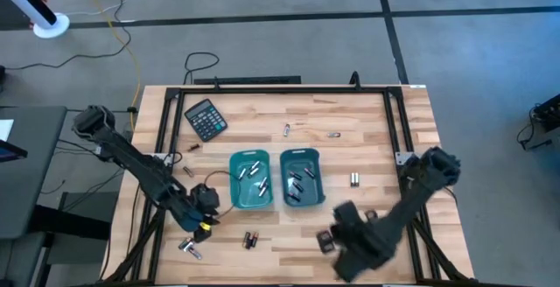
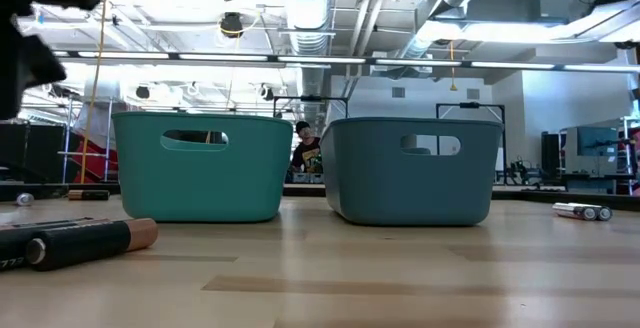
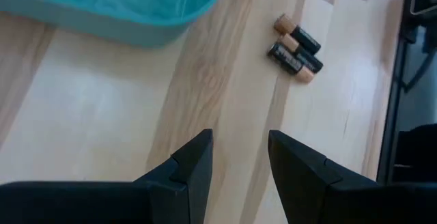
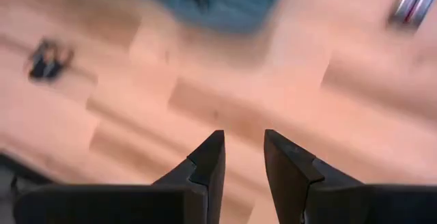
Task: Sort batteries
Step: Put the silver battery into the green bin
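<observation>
Hovering near the table's front edge, my left gripper [image 3: 239, 157] and right gripper [image 4: 243, 157] stood parted and empty, dark batteries [image 3: 295, 48] lying between them.

Light wooden table [image 1: 350, 121] carrying two teal bins, a calculator and scattered batteries.

Seen from above, the two bins stand side by side just below the table's centre: the lighter left bin [image 1: 251, 180] and the darker right bin [image 1: 302, 178], close together. A black calculator [image 1: 206, 118] lies at about 10 o'clock from them, tilted. Two small batteries [image 1: 287, 129] [image 1: 333, 134] lie at 12 o'clock, apart from each other. A silvery pair [image 1: 355, 179] rests at 3 o'clock, near the right bin. Three dark copper-ended batteries [image 1: 251, 240] lie touching at 6 o'clock, and silvery ones [image 1: 190, 248] at 7 o'clock near the front edge.
</observation>
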Tool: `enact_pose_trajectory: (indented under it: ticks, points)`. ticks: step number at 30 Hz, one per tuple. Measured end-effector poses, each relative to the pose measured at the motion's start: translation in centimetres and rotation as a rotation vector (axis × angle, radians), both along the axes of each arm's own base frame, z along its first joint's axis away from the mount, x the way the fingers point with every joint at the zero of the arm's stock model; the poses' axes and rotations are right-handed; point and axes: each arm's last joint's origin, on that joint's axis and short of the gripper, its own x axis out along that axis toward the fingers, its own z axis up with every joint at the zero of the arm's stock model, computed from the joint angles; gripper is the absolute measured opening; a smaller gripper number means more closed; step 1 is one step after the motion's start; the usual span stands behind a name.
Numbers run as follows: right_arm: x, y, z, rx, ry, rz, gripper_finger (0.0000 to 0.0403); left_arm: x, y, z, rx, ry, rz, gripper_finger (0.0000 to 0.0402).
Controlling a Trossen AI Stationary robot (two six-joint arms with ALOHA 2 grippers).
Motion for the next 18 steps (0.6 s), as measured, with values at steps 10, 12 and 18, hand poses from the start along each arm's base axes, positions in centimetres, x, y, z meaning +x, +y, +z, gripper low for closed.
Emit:
enact_pose_trajectory:
  ticks: [10,12,18]
  points:
    - [-5.9,4.2,-6.2,0.139,-0.1,-0.013,0.0117,2.9,-2.1,2.0,0.075,0.281,0.117,0.0136]
    - [-6.3,4.5,-7.7,0.171,-0.119,0.002,0.0117,2.9,-2.5,1.9,0.056,0.323,0.141,0.0136]
    - [-6.4,4.6,-11.4,0.299,-0.202,0.022,0.0117,2.0,-4.0,1.8,-0.03,0.338,0.217,0.0136]
